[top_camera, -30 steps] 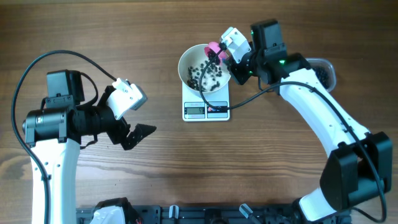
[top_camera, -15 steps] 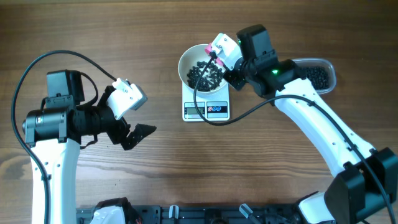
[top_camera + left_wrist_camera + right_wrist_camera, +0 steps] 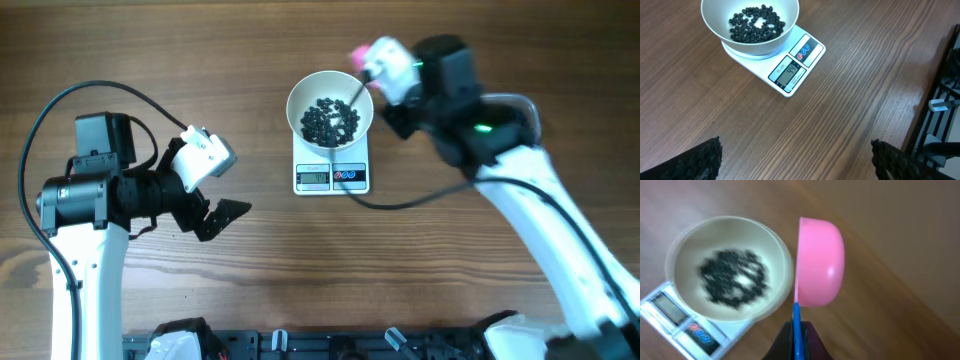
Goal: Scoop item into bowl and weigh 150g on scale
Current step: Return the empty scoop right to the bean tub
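Left pincer (image 3: 794, 162) hangs wide open over bare table (image 3: 300, 280), holding nothing, well apart from the scale (image 3: 331, 177). White bowl (image 3: 300, 92) sits on the scale, black beads (image 3: 330, 122) heaped in its bottom. Right pincer (image 3: 796, 337) is clamped on the blue handle of the pink scoop (image 3: 820, 262), which is tipped sideways just beside the bowl rim.
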Robot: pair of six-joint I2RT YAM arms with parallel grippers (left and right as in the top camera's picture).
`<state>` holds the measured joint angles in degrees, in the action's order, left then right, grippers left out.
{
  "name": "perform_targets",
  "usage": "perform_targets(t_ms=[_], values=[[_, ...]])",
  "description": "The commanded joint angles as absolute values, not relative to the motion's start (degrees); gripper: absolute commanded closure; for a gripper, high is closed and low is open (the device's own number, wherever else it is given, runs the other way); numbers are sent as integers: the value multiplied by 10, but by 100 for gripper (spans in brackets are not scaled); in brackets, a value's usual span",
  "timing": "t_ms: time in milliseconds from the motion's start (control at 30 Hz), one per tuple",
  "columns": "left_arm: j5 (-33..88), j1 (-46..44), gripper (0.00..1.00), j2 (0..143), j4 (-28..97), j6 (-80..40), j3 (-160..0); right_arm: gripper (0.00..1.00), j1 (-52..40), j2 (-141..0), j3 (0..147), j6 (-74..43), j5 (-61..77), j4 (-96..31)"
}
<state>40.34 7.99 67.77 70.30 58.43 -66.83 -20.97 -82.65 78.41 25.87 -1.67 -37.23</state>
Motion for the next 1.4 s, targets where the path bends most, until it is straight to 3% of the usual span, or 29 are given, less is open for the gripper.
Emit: perform_targets(t_ms=[0,100,233,833,933,1000,1367], values=[[404,79,0,671,703,596,-674,96,-128,-780,801,217,-86,-446],[404,79,0,671,703,596,-674,96,-54,-784,800,208,-86,-547],[404,79,0,671,703,596,-674,96,-33,-823,796,208,-149,-591],[404,79,0,671,703,596,-674,96,-14,-1061,794,133,-347,-506],[404,79,0,671,703,596,-674,96,-14,-1074,794,150,-314,-502],[403,79,0,671,703,596,-674,96,-14,-1075,794,191,-214,-508],[404,79,0,671,703,596,-674,96,-8,-1075,794,223,-76,-537]])
